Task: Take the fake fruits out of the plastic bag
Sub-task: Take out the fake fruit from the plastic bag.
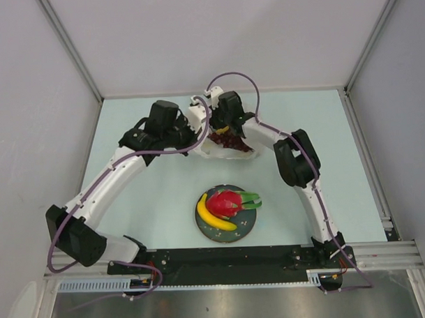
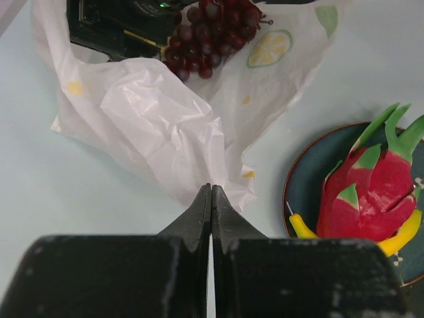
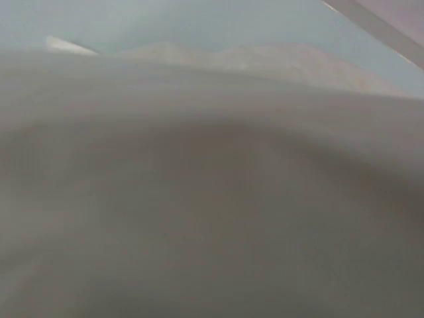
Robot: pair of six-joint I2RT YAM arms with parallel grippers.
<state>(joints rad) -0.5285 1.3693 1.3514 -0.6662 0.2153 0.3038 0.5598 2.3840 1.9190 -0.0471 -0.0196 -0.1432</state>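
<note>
Pinching the plastic bag (image 2: 152, 119) near the bench's far edge, left gripper (image 2: 211, 192) closed; its camera shows the grape bunch (image 2: 212, 33); right gripper (image 1: 225, 129), its view blurred plastic, unreadable.

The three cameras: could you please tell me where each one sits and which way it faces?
Top external: above and behind the robot, looking down at the table; left arm and right arm show, with plate and plastic bag.
Left wrist: on the left arm, looking along its shut fingers at the bag's pinched edge.
Right wrist: pressed against pale blurred film, probably the bag; no fingers visible.
Shared: top and left wrist views both show grape bunch, dragon fruit, banana.
</note>
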